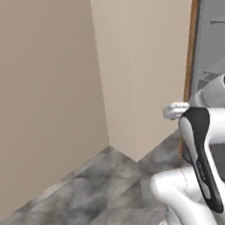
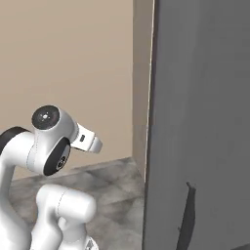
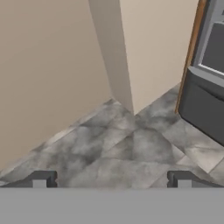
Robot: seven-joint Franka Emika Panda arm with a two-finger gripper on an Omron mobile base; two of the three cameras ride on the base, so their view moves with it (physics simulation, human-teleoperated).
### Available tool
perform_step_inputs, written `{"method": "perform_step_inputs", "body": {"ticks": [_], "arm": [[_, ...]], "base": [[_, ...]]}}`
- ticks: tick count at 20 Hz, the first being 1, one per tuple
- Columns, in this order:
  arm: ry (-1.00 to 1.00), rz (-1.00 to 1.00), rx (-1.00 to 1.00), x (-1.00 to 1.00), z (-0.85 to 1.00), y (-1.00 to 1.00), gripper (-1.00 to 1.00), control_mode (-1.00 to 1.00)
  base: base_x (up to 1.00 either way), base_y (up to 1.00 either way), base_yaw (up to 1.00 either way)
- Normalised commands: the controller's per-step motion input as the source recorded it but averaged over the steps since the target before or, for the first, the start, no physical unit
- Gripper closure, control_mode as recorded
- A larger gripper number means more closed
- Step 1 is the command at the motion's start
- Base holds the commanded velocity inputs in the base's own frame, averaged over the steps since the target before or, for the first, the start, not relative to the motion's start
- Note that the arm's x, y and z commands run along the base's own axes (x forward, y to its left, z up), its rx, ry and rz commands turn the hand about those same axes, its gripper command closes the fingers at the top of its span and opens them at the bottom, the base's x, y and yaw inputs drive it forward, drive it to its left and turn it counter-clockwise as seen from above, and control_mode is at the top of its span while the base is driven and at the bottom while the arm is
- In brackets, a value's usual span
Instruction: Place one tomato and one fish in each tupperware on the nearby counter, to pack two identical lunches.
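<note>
The floor (image 1: 95, 197) is made of grey marbled tiles, and it meets plain beige walls. A wall corner (image 1: 100, 76) sticks out toward the robot; in the hand view the same corner (image 3: 116, 52) comes down to the floor (image 3: 131, 153) near the middle of the picture.

To the right of the corner stands a tall grey unit (image 1: 215, 35) with a thin wooden edge (image 1: 191, 39) along its left side. In the left base view pale shelves can be seen inside it, but what lies on them I cannot tell. In the hand view its lower part (image 3: 203, 107) looks like a dark grey box standing on the floor. In the right base view a big grey panel (image 2: 200, 122) covers the right half.

The gripper (image 3: 111, 179) is spread fully wide and holds nothing; between its two dark fingertips (image 3: 41, 178) only floor tiles are visible. The arm (image 1: 204, 147) is folded close to the base.

The counter, the tomatoes, the fish and the tupperware cannot be located from these views.
</note>
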Motion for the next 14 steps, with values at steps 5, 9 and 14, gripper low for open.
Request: {"method": "perform_step_inputs", "body": {"ticks": [5,9,14], "arm": [[0.0,0.0,0.0,0.0,0.0,0.0,-1.0,1.0],[0.0,0.0,0.0,0.0,0.0,0.0,-1.0,1.0],[0.0,0.0,0.0,0.0,0.0,0.0,-1.0,1.0]], "base": [[0.55,0.41,-0.51],[0.34,0.54,-0.55],[-0.03,0.11,-0.48]]}}
